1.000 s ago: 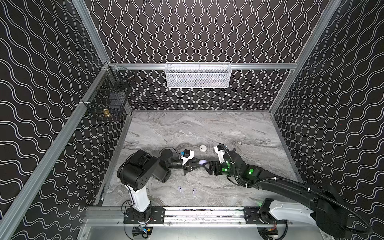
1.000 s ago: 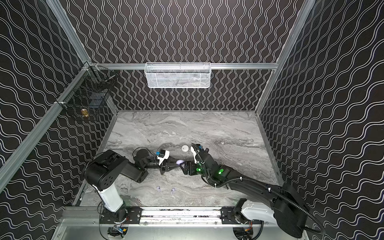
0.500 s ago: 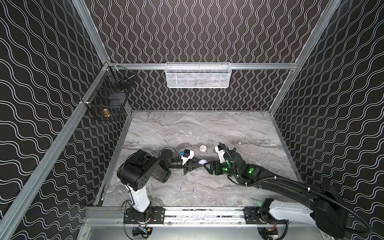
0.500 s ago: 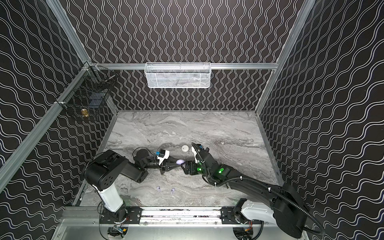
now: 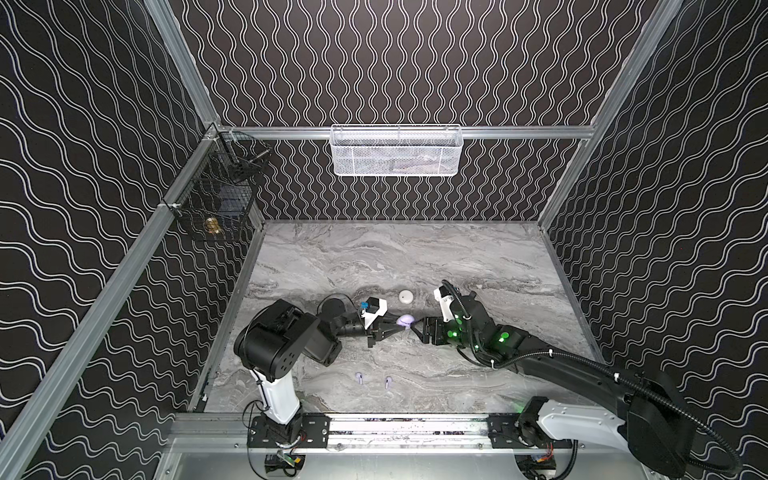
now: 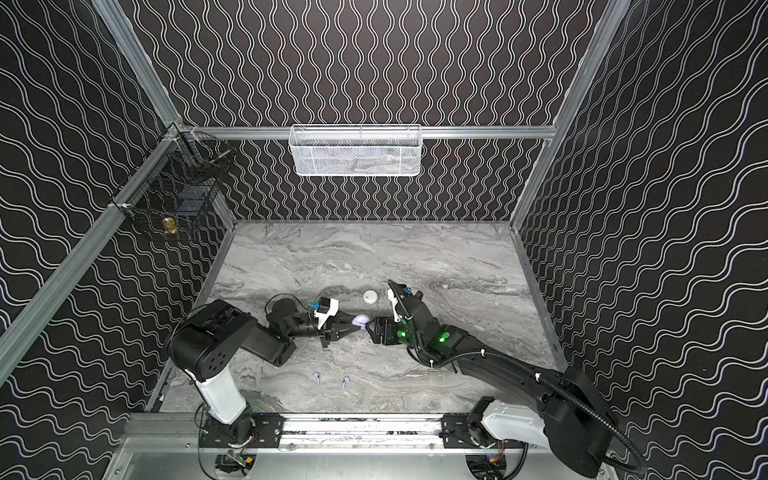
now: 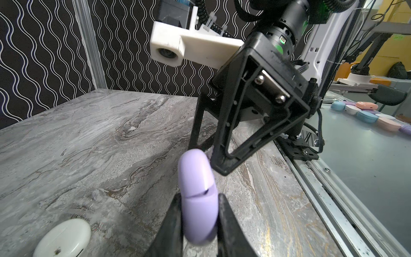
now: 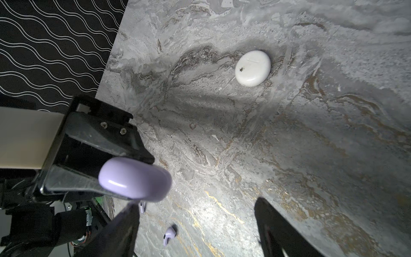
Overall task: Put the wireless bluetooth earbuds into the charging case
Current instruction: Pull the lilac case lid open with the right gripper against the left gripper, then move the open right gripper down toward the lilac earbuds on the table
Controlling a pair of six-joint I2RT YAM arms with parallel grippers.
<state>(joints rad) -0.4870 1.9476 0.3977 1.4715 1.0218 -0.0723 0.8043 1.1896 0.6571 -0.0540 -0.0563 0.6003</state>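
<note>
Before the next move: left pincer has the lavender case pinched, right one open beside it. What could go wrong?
1. The left pincer holds the lavender case by one end only; a push from the open right pincer could twist it loose.
2. It is glossy and rounded, so it may slip out.

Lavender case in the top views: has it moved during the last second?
No. Against the white case, which lies still, the lavender case keeps the same place, just on its near side.

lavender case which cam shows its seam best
Left wrist view: the lavender case is close, seam facing the lens, in the left gripper. Right wrist shows only its smooth edge; both top views, a blob.
</note>
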